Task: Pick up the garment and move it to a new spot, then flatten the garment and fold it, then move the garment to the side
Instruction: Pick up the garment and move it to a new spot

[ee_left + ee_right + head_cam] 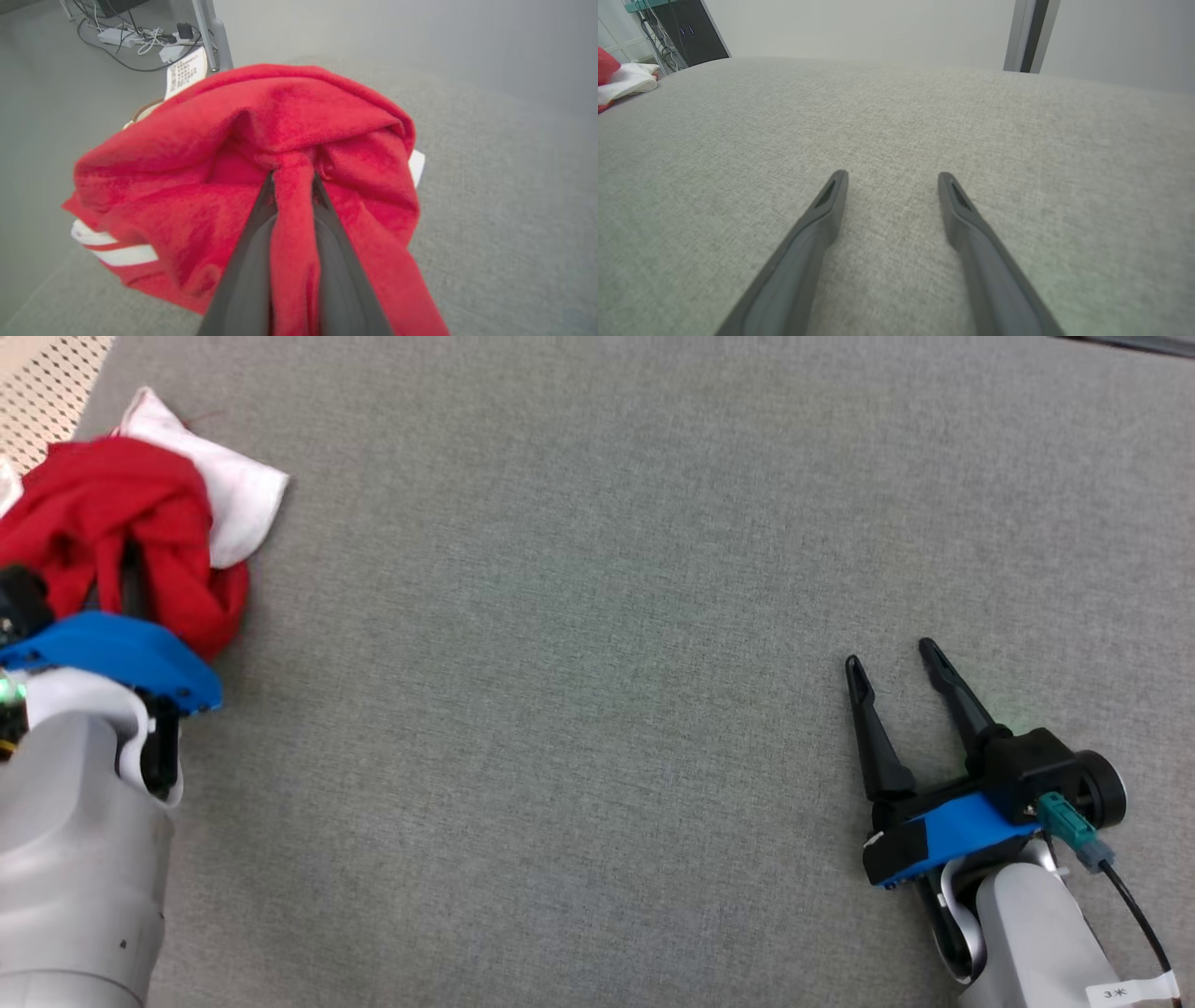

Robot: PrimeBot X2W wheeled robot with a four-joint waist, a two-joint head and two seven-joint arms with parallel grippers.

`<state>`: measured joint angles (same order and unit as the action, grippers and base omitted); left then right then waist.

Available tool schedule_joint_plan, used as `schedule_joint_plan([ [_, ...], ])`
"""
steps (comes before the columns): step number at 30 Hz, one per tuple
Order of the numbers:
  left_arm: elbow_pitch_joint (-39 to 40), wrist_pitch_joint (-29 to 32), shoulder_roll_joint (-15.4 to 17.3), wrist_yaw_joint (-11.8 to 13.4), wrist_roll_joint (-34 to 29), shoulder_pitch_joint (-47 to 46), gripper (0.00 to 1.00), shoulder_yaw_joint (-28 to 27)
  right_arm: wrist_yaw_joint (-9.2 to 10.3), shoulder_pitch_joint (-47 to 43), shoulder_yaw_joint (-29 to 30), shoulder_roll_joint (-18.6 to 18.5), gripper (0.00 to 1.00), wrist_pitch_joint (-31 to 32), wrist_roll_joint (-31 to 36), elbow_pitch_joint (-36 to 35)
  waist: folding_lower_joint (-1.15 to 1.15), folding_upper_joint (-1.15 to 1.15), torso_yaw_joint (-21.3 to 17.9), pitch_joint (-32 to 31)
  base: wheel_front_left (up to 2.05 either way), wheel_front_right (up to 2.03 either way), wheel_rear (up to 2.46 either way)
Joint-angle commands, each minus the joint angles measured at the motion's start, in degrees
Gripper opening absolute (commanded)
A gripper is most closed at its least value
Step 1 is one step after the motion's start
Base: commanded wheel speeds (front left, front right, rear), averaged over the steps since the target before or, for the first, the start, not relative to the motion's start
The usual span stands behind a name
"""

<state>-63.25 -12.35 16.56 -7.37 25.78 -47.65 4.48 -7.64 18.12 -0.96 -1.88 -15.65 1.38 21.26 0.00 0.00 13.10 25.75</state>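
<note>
Grey fabric worktop (597,616), with a wide open stretch between the arms. Cables (140,39) on the floor past its edge are added by the left wrist view. The red-and-white garment (112,513) is bunched at the far-left corner, with one fold pinched in the closed left tool (293,179). The right tool (889,653) is spread wide at the near right.

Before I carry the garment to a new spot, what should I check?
1. Left gripper grip: ok, jaws shut on a fold of the red garment.
2. Whole garment secured: cannot tell, only one fold is pinched and the rest bunches around it.
3. Right gripper free: ok, jaws open, holding nothing.
4. Drop spot: ok, the grey surface between the arms is bare.
5. Garment clear of the surface's edge: cannot tell, it sits at the far left corner.
</note>
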Motion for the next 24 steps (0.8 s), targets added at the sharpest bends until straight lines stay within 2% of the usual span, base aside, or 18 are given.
schedule_joint_plan([
  [1, 1.6, -0.9, 0.7, -0.1, 0.2, -2.0, 0.0, 0.9, 0.28, -2.3, 1.3, -1.8, 1.0, 0.9, -0.5, 3.1, 0.0, 0.0, -0.2, -0.9, 0.0, 0.0, 0.0],
  [7, 13.2, -2.6, 2.7, -0.1, 2.3, -4.1, 0.0, 9.1, 0.19, -2.8, -0.8, -1.2, 1.0, 0.6, -4.1, 3.6, 0.0, 0.0, -1.2, -6.1, 0.0, 0.0, 0.0],
  [12, 24.4, -2.8, 3.0, -0.2, 5.1, -3.9, 0.0, 15.8, 0.16, -4.0, -1.8, -1.2, 1.0, 0.5, -7.5, 4.1, 0.0, 0.0, -4.0, -10.7, 0.0, 0.0, 0.0],
  [19, 33.8, -2.8, 0.0, -0.2, 9.0, 1.4, 0.0, 24.0, 0.16, -7.0, -2.3, -1.1, 1.0, 0.5, -10.1, 4.6, 0.0, 0.0, -11.1, -15.6, 0.0, 0.0, 0.0],
  [24, 35.5, -2.9, -4.8, -0.2, 10.9, 7.1, 0.0, 28.3, 0.15, -8.6, -3.0, -1.1, 1.0, 0.5, -11.2, 4.5, 0.0, 0.0, -16.7, -17.1, 0.0, 0.0, 0.0],
])
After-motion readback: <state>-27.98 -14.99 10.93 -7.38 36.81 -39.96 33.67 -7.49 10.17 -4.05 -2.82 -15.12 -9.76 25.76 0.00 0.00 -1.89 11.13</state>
